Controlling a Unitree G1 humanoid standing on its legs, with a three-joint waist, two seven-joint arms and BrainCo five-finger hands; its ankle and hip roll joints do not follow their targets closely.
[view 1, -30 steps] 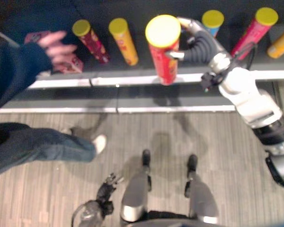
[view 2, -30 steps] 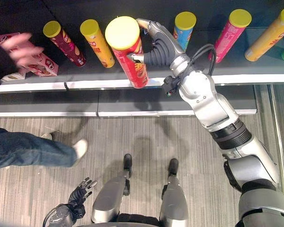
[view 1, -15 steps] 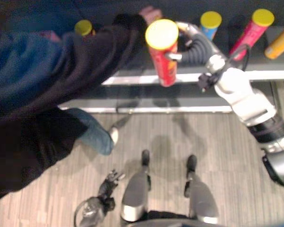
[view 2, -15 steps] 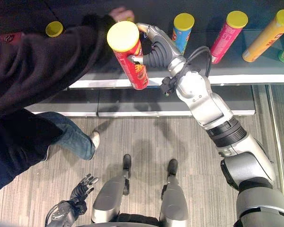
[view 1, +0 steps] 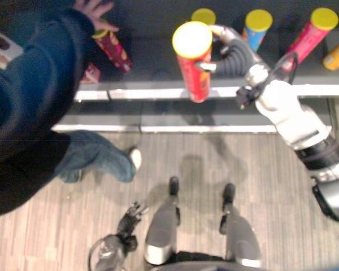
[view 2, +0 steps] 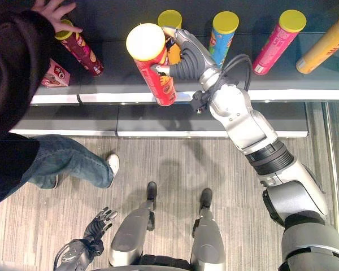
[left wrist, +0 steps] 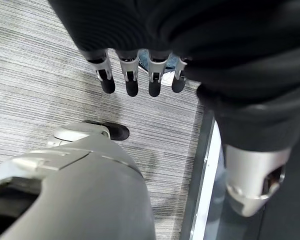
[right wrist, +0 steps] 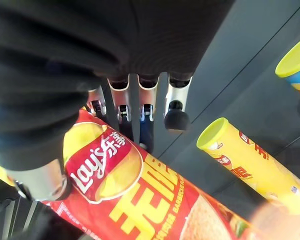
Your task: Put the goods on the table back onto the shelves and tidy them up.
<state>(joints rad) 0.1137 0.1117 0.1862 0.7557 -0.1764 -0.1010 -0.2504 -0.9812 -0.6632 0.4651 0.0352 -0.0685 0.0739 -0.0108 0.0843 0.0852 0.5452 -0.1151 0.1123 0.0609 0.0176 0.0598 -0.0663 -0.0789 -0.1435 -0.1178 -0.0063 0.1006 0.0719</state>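
A red can with a yellow lid (view 2: 152,68) is tilted over the front edge of the dark shelf (view 2: 130,97). My right hand (view 2: 187,56) is shut on it from the right side; in the right wrist view the fingers (right wrist: 175,112) curl round the red can (right wrist: 140,200). Whether the can's base touches the shelf I cannot tell. My left hand (view 2: 96,226) hangs low beside my leg, its fingers (left wrist: 130,82) straight and holding nothing.
On the shelf stand a dark red can (view 2: 82,49), an orange can (view 2: 170,21) right behind the held one, a blue can (view 2: 223,34), a pink can (view 2: 278,36) and an orange can (view 2: 325,39). A person's hand (view 2: 53,10) rests on the dark red can, near a snack box (view 2: 53,74).
The person's arm has drawn back to the left and the hand now rests on the dark red can. The orange can stands further right, behind the held can. My right hand has barely moved.
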